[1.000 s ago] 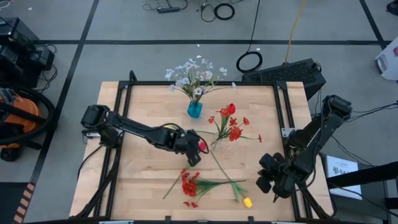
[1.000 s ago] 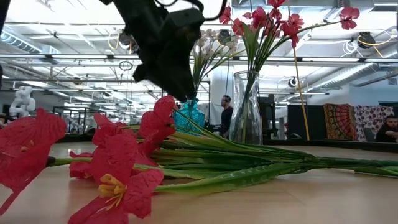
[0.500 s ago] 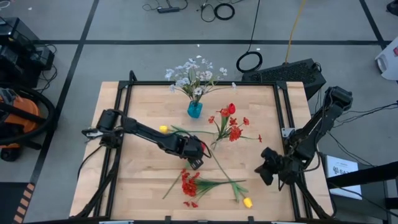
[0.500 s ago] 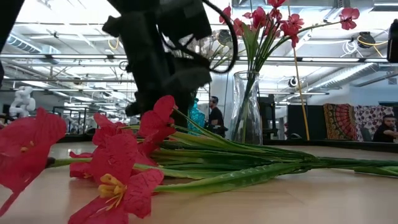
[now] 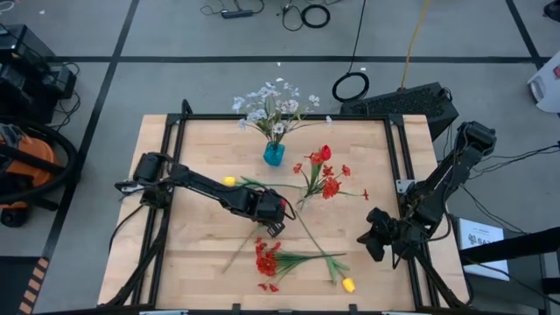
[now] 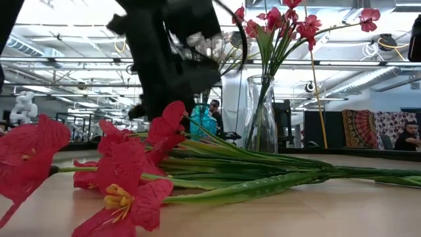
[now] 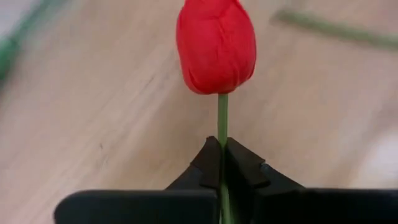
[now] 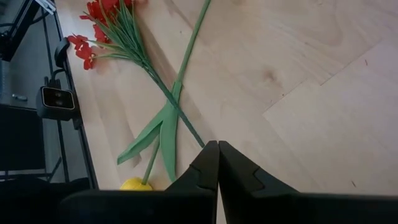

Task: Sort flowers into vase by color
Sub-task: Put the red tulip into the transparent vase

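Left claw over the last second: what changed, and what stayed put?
The left claw came down from beside the red tulip toward the table's middle, uncovering a yellow tulip, and shut on the red tulip's stem just below the bloom. The right claw shifted slightly and stayed shut, holding nothing. The blue vase, clear vase and loose red flower bunch stayed put.

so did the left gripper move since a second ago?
Yes. In the high view the left gripper has slid slightly toward the near table edge, away from the blue vase, and is now shut on the red tulip stem.
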Controlling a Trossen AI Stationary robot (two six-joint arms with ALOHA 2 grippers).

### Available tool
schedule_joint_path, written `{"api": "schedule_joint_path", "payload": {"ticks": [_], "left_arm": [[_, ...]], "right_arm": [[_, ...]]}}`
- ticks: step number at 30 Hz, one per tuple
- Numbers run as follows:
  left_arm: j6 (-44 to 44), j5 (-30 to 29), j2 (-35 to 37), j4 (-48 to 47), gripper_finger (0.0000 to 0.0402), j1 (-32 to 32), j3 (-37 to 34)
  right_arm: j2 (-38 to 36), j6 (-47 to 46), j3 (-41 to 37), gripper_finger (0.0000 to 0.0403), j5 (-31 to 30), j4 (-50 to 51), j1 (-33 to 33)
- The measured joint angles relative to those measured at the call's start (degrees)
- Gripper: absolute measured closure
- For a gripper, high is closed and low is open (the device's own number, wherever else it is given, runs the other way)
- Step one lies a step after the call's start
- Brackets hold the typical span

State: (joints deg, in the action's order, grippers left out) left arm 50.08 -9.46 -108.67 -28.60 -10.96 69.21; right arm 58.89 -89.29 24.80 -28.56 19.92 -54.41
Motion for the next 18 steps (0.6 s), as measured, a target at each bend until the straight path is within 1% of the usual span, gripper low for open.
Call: {"api": "schedule_joint_path", "payload": {"ticks": [3, 5, 8, 11, 14, 16, 18], "left_arm": [[-1.16, -2.70, 5.56, 2.12, 0.0393, -0.04, 0.23], [-1.59, -6.70, 9.64, 2.86, 0.0395, -0.03, 0.21], [-5.55, -13.95, 16.35, 8.74, 0.0396, -0.19, 0.15], [-12.30, -20.31, 22.17, 18.37, 0.0397, -0.31, 0.28], [-22.63, -25.16, 25.41, 30.42, 0.0398, -0.31, 0.26], [-31.10, -27.14, 26.31, 40.84, 0.0398, -0.17, 0.26], [-39.10, -26.41, 26.15, 51.59, 0.0398, 0.19, 0.28]], "right_arm": [[0.02, -0.31, 0.00, 0.0403, 0.01, 0.00, 0.00], [0.02, -0.31, 0.00, 0.0403, 0.00, 0.02, -0.02], [0.02, 0.32, 0.00, 0.0403, 0.00, 0.17, 0.00], [0.02, 0.43, -0.02, 0.0403, 0.00, 0.43, 0.00], [0.02, 0.19, -0.02, 0.0403, -0.34, 0.39, 0.00], [0.02, 0.15, -0.02, 0.0403, -1.17, 0.35, 0.00], [0.02, 0.12, -0.02, 0.0403, -2.25, 0.23, 0.00]]}}
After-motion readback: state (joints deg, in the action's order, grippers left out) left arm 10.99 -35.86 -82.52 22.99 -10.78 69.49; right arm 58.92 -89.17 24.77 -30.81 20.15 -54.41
